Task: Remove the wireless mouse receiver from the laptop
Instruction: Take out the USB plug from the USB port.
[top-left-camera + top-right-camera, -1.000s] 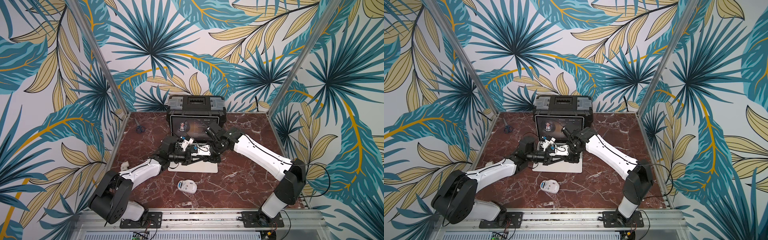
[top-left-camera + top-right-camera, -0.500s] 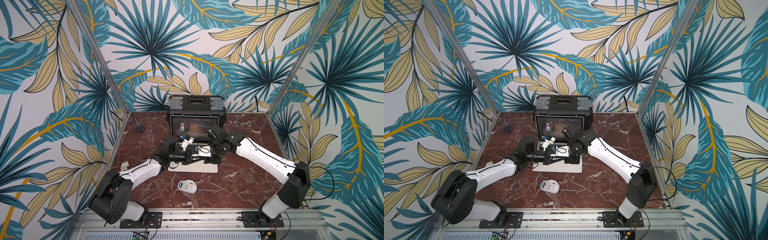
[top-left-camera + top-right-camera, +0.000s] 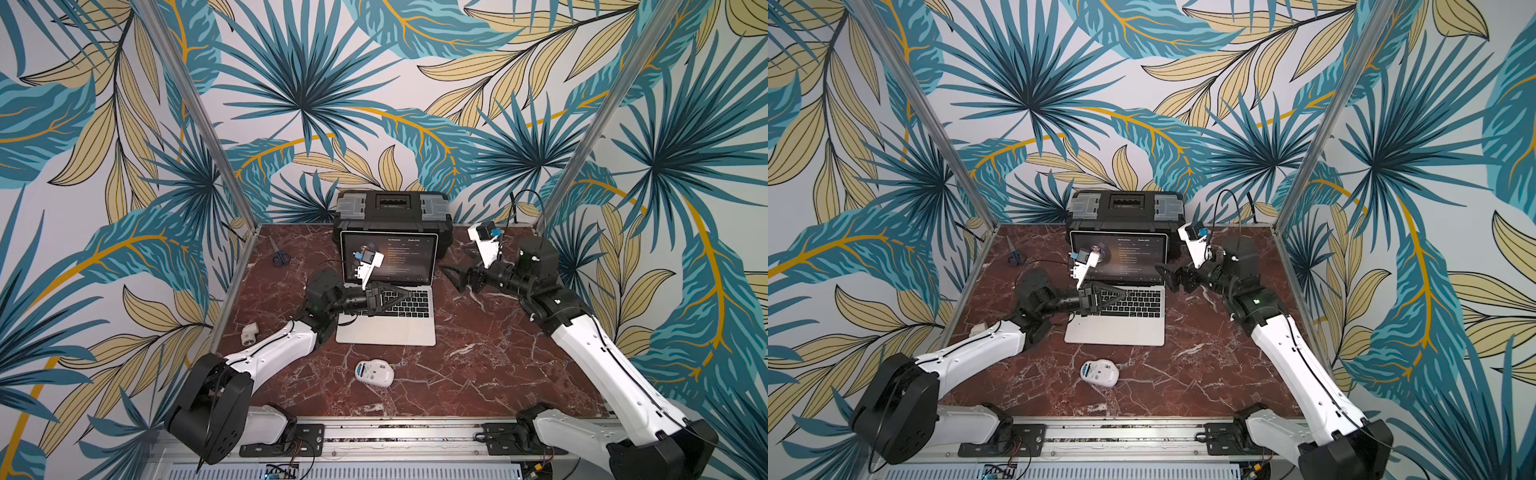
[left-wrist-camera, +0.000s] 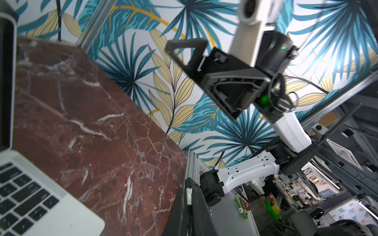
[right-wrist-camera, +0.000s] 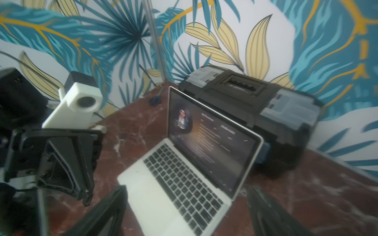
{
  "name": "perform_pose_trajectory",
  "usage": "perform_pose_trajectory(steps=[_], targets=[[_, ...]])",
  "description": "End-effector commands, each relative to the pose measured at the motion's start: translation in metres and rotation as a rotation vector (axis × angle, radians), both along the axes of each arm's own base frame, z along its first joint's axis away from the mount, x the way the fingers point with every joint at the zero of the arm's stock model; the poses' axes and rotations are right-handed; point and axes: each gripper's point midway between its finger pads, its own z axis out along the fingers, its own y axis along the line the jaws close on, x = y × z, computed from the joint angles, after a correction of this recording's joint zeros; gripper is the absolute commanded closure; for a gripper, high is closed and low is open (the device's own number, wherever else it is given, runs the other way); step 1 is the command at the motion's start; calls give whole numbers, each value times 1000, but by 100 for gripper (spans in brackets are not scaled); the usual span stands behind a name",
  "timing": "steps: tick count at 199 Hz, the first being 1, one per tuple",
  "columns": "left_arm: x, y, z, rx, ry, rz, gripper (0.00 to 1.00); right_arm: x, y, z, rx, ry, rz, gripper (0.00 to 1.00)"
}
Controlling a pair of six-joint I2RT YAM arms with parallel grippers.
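Hovering at 3 o'clock of the laptop (image 3: 386,328), just off its right edge and about level with the hinge, the right gripper (image 3: 453,276) points toward 9 o'clock with its jaws spread wide and nothing between them. The left gripper (image 3: 405,294) is closed, lying over the left half of the keyboard with its tip toward 3 o'clock (held in the air, well clear of the machine). The receiver itself cannot be made out in any view, being too small, and the right wrist view is blurred. If it sits in a right-side port, its long axis would run 9 to 3, so the pull goes straight toward 3 and the right arm is nearer. Only bare marble table (image 3: 478,353) lies between that gripper and the edge. The wireless mouse (image 3: 374,372) lies underside up at the laptop's 6 o'clock, apart from it; the black toolbox (image 3: 392,208) stands close behind the screen at 12; scissors (image 3: 280,257) lie at 10, well apart.
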Motion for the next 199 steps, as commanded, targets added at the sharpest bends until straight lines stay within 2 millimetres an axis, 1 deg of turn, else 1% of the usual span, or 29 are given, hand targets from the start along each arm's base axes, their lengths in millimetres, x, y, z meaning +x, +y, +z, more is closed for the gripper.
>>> perform_pose_trajectory(steps=[1, 11, 18, 31, 44, 56, 67, 76, 97, 121, 129, 140, 154, 165, 199], targets=[[-17, 2, 48, -109, -268, -28, 100, -40, 41, 18, 341, 178, 362, 12], [-21, 1, 51, -116, -285, -45, 100, -47, 45, 28, 405, 172, 430, 14], [-25, 0, 54, -125, -300, -58, 100, -52, 47, 30, 420, 174, 465, 16], [-29, 1, 59, -144, -322, -65, 100, -60, 50, 28, 414, 185, 513, 21], [-31, 1, 62, -149, -329, -65, 100, -70, 53, 25, 394, 174, 553, 22], [-32, 0, 63, -149, -329, -71, 100, -75, 54, 20, 367, 171, 557, 26], [-32, -1, 63, -147, -325, -72, 100, -76, 55, 15, 342, 176, 553, 30], [-32, -2, 63, -146, -326, -76, 100, -77, 58, 10, 327, 191, 558, 31], [-33, -3, 63, -142, -326, -82, 100, -79, 63, 8, 321, 202, 585, 39], [-34, -4, 63, -139, -323, -84, 100, -78, 69, 2, 306, 211, 592, 41], [-34, -4, 64, -137, -323, -85, 100, -78, 72, 0, 301, 220, 600, 45], [-35, -4, 64, -137, -327, -86, 100, -82, 76, 0, 298, 225, 624, 49], [-35, -5, 63, -130, -323, -84, 100, -84, 79, -1, 293, 224, 636, 50], [-35, -5, 62, -127, -325, -83, 100, -86, 81, -1, 289, 223, 643, 54], [-36, -4, 60, -116, -324, -77, 100, -90, 82, 2, 288, 221, 663, 58]])
